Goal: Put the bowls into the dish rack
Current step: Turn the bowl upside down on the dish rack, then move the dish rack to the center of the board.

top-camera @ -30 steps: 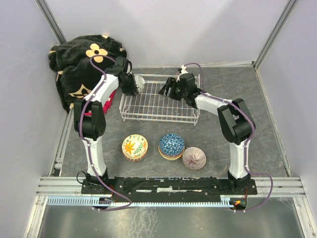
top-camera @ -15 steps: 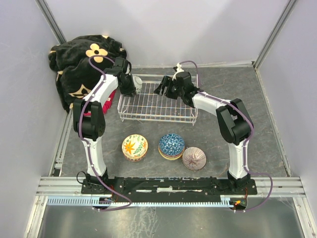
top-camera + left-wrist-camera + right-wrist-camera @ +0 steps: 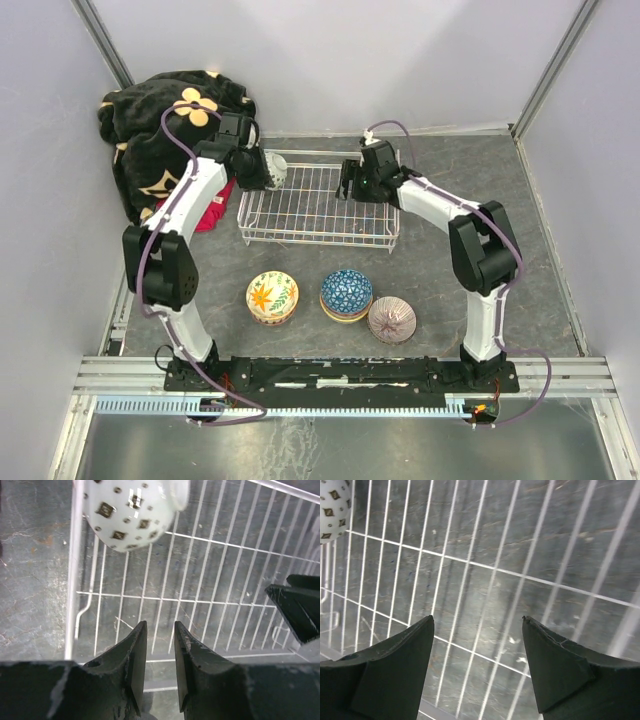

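The white wire dish rack (image 3: 318, 212) sat at the far middle of the grey table (image 3: 470, 180). 1 white bowl with black squares (image 3: 129, 511) lay inside it at the far-left corner, touching the side wires, its patterned outside turned toward the left wrist camera.

The left gripper (image 3: 156, 666) hung over the rack's left end, just near of that bowl. Its jaws stood a narrow gap apart with nothing between them. The right gripper (image 3: 476, 645) hung over the rack's grid floor toward the right end, jaws spread wide and empty.

In a row near of the rack stood a yellow sunburst bowl (image 3: 272, 296) on the left and a blue patterned bowl (image 3: 346, 291) in the middle. A purple-white bowl (image 3: 392, 318) stood just beside the blue one on the right. A black flowered blanket (image 3: 160, 130) was heaped in the far-left corner.
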